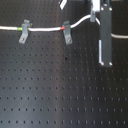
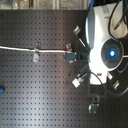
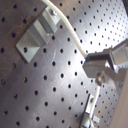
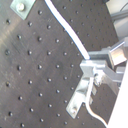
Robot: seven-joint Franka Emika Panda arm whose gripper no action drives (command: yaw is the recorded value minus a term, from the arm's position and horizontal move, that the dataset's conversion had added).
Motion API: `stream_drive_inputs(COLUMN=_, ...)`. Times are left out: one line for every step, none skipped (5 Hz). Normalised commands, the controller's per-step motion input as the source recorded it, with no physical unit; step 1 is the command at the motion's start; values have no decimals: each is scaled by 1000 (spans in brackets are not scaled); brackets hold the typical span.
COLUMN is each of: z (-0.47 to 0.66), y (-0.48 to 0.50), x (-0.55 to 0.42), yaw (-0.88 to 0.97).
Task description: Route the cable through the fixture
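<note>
Keeping the cable (image 1: 45, 29) low and a little taut, we guide its free part into the next clip (image 2: 93, 106). It already lies in two clips (image 1: 66, 34) on the desk (image 1: 60, 90); the end effector (image 4: 95, 67) is clamped on it.

Black perforated desk (image 1: 60, 90) fills both exterior views, with a regular grid of small holes. In the second exterior view a small blue object (image 2: 2, 90) sits at the second exterior view's left edge, well apart from everything else; what it is can't be told. Along the top of the second exterior view, a blurry strip of light-coloured clutter (image 2: 35, 4) lies beyond the desk's edge. In both wrist views the hole grid shows close up.
</note>
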Motion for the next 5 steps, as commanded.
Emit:
stream_drive_inputs(z=-105, y=-94, x=101, yaw=-668)
stream_drive_inputs(z=-102, y=-15, x=41, yaw=-563)
stream_drive_inputs(z=-190, y=-168, x=31, yaw=-546)
stream_drive_inputs(z=-250, y=-92, x=-29, yaw=-583)
stream_drive_inputs(z=-250, y=97, x=-118, yaw=0)
